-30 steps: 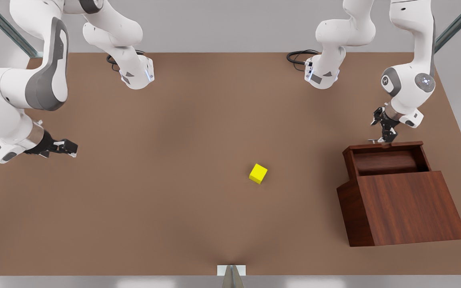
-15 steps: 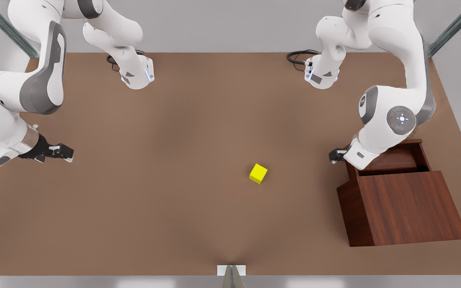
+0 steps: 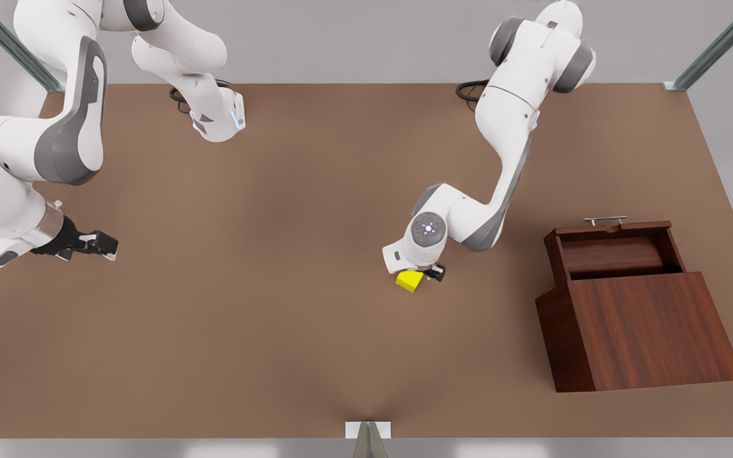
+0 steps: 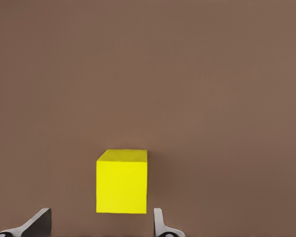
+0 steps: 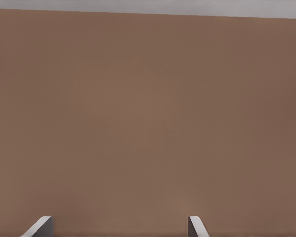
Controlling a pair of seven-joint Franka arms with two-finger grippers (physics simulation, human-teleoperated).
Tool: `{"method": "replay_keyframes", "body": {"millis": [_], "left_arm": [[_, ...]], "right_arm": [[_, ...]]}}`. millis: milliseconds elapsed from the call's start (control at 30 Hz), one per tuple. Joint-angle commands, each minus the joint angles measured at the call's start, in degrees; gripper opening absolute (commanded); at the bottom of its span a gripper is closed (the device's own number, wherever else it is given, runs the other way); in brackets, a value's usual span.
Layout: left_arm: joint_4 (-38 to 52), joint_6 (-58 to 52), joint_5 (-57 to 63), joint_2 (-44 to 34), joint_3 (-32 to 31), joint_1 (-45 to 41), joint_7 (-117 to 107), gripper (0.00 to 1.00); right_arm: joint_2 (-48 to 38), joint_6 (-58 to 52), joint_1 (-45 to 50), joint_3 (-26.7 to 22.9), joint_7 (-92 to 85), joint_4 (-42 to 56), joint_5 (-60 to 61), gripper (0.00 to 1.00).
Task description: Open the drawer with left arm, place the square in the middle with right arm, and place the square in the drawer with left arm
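While the square (image 3: 410,280) rests on the tabletop (image 3: 290,210) near its middle, the left tool (image 4: 102,222) hangs just over it, fingers apart on both sides. Close evenly on flat faces, I think. Farther, the drawer (image 3: 614,251) stands open; the right tool (image 3: 102,243) waits open.

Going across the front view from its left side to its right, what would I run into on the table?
Right tool, waiting open over bare table → yellow cube with the left tool open right at it → cabinet with its drawer pulled open.
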Motion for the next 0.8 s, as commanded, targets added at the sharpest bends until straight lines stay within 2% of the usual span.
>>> {"method": "replay_keyframes", "body": {"millis": [0, 767], "left_arm": [[0.0, 0.2, 1.1, 0.2, 0.0, 0.0, -0.4, 1.0], [0.0, 4.7, 3.2, 7.0, 0.1, -1.7, -3.2, 1.0]], "right_arm": [[0.0, 0.0, 0.0, 0.0, 0.0, 0.0, 0.0, 1.0], [0.0, 0.3, 0.0, 0.0, 0.0, 0.0, 0.1, 1.0]]}}
